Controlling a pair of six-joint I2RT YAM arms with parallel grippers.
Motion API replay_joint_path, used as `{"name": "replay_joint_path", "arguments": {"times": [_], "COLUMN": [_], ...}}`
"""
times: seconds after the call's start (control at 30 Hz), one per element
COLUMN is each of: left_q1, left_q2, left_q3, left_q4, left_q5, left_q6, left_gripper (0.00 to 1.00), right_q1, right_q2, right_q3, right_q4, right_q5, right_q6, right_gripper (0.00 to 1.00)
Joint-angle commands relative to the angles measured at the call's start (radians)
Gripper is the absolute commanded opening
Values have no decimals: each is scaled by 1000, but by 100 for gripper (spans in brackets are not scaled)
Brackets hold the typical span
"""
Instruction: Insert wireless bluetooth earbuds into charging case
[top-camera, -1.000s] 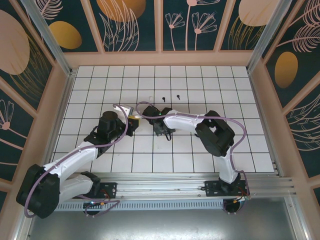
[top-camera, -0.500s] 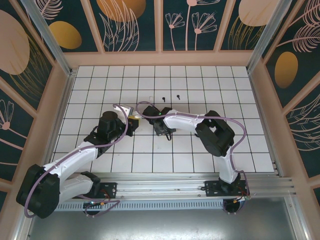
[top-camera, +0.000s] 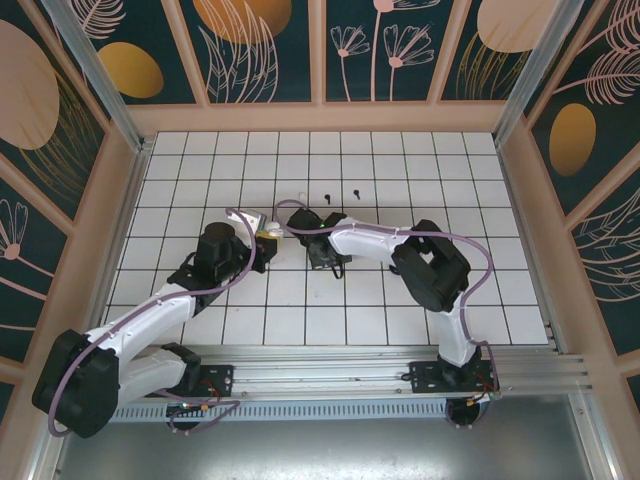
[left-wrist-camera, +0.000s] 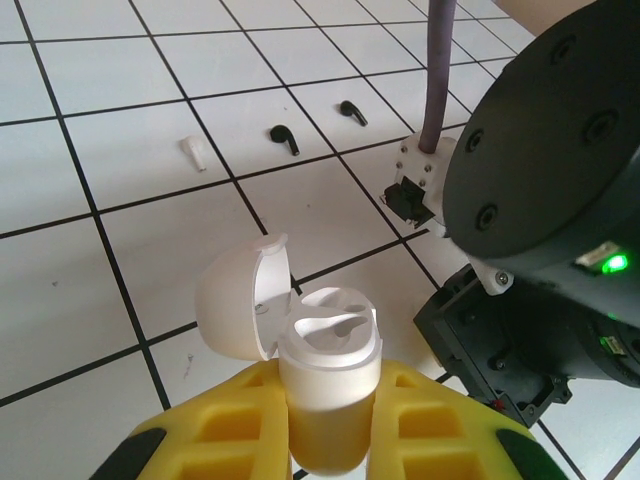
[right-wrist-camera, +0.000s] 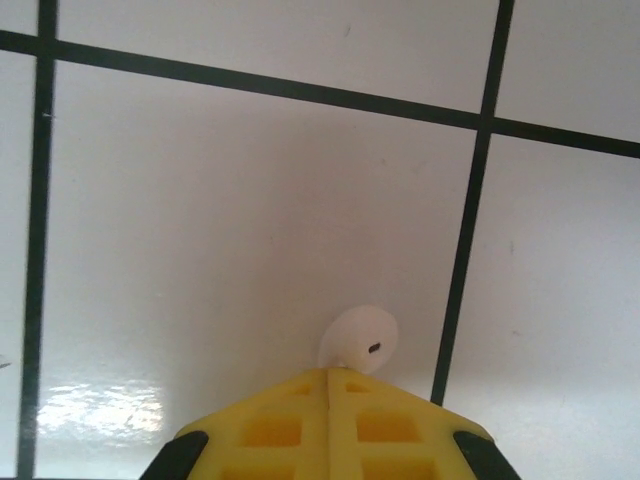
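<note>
Left arm (top-camera: 150, 320) is stretched out low from its base toward the middle of the tiled floor (top-camera: 400, 170). Its left gripper (left-wrist-camera: 330, 388) is clamped around the white charging case (left-wrist-camera: 328, 345), which stands upright with the lid flipped open to the left. Right arm (top-camera: 365, 240) is folded at the elbow and reaches back across to the left. Its wrist sits right next to the case, and the right gripper (right-wrist-camera: 331, 378) is pinched on a small white bud (right-wrist-camera: 358, 338) just above a tile.

The two black earbuds (left-wrist-camera: 285, 138) (left-wrist-camera: 350, 112) lie loose on the floor beyond the case, with a little white piece (left-wrist-camera: 192, 152) near them.

Compared to a second ago, the right wrist has crept a touch toward the far side. The left arm and the buds haven't budged.
</note>
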Motion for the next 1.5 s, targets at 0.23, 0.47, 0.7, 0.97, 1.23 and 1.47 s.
{"name": "replay_joint_path", "arguments": {"times": [0.23, 0.47, 0.7, 0.97, 1.23, 1.47], "left_q1": [-4, -4, -4, -4, -4, -4], "left_q2": [-27, -19, -19, -22, -18, -18], "left_q3": [-4, -1, 4, 2, -1, -3], "left_q4": [-3, 7, 4, 0, -1, -1], "left_q5": [-12, 4, 6, 6, 5, 3], "left_q6": [-1, -22, -24, -15, -2, 4], "left_gripper": [12, 12, 12, 12, 12, 12], "right_q1": [-96, -158, -178, -215, -217, -217], "right_q2": [-282, -351, -350, -344, -297, -241], "right_q3": [-246, -382, -415, -506, -504, -463], "right_q4": [409, 486, 397, 513, 569, 560], "right_q5": [-470, -479, -359, -402, -425, -437], "right_q6": [89, 149, 220, 305, 339, 338], "right_gripper": [0, 6, 23, 30, 33, 33]}}
